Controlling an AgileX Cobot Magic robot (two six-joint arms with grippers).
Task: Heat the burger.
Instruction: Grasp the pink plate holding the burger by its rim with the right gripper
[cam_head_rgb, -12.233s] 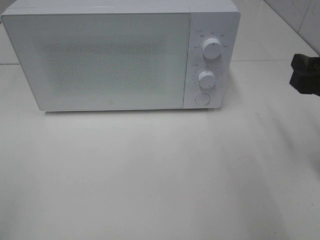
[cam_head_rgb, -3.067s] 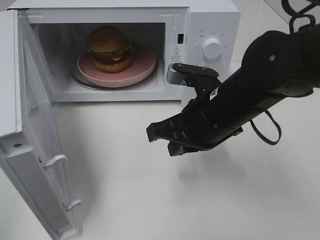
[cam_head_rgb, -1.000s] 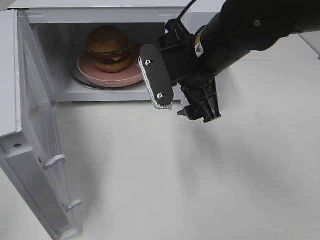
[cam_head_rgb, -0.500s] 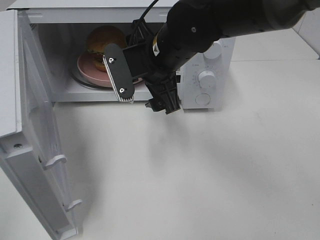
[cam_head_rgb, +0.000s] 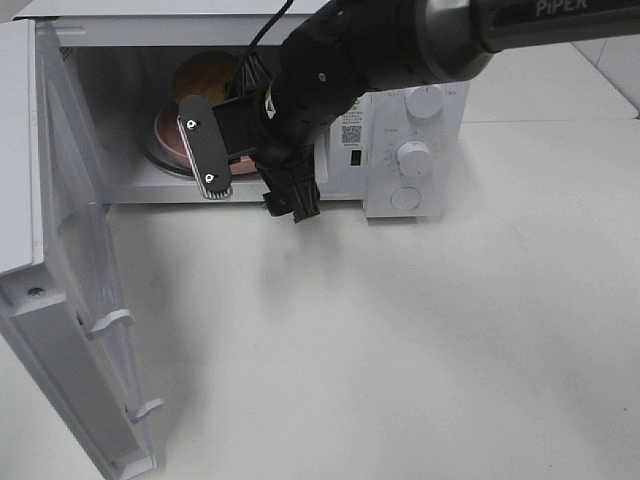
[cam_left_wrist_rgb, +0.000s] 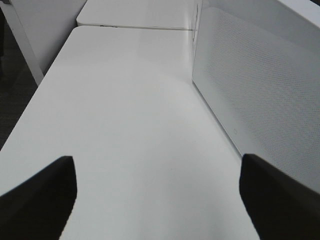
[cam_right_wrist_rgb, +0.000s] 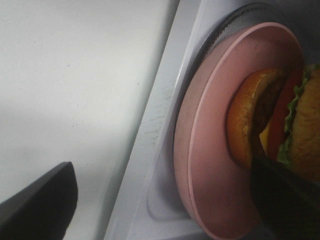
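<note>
The burger (cam_head_rgb: 205, 72) sits inside the open microwave (cam_head_rgb: 440, 60) on a round pink plate (cam_head_rgb: 163, 130), toward the left of the cavity. From the high camera only the top of its golden bun shows behind the arm. The right wrist camera is close enough to show the bun, lettuce, a red slice and a bit of cheese (cam_right_wrist_rgb: 280, 115). The plate (cam_right_wrist_rgb: 210, 165) rests on a dark-rimmed turntable (cam_right_wrist_rgb: 222, 27).

The right arm (cam_head_rgb: 400, 40) reaches across from the right into the mouth of the oven. The right jaws are spread wide and hold nothing. One flat finger (cam_head_rgb: 205, 150) hangs just in front of the plate and the other (cam_head_rgb: 290, 195) is down by the sill.

The door (cam_head_rgb: 60, 300) swings out to the left over the white desk (cam_head_rgb: 400, 350). Two knobs (cam_head_rgb: 425, 100) and a round button (cam_head_rgb: 405, 198) sit on the panel.

The left jaws, seen only by their own camera, are also wide apart and empty, one finger (cam_left_wrist_rgb: 37, 195) at each side above bare desk beside the door's outer face (cam_left_wrist_rgb: 260, 85).
</note>
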